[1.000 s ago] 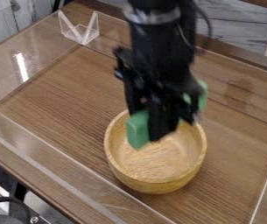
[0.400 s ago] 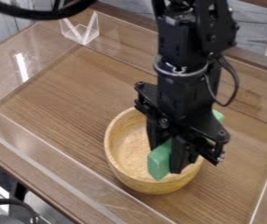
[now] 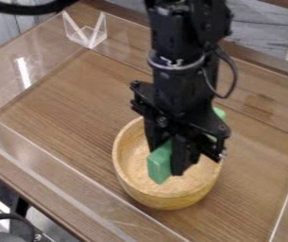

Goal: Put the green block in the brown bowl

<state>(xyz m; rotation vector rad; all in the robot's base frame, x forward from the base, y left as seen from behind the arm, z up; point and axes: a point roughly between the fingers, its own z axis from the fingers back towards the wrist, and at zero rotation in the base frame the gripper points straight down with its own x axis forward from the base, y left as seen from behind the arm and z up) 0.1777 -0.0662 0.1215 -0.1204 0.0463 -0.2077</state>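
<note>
Block [image 3: 161, 163], green, hangs above the bowl [image 3: 131, 180], pinched in my gripper [image 3: 174, 156], its near end over the bowl's opening. The bowl sits on the wooden table [image 3: 71, 95].

Brown bowl [image 3: 133, 178]: pale wood, visible grain. Green block [image 3: 160, 164]: smooth, matt. Table [image 3: 71, 99]: wood-grain. Pincer [image 3: 177, 161]: black, matt.

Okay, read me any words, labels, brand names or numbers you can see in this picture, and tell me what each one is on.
None: no readable text, label or number shows anywhere.
The gripper, green block, brown bowl and wooden table all look plain.
</note>
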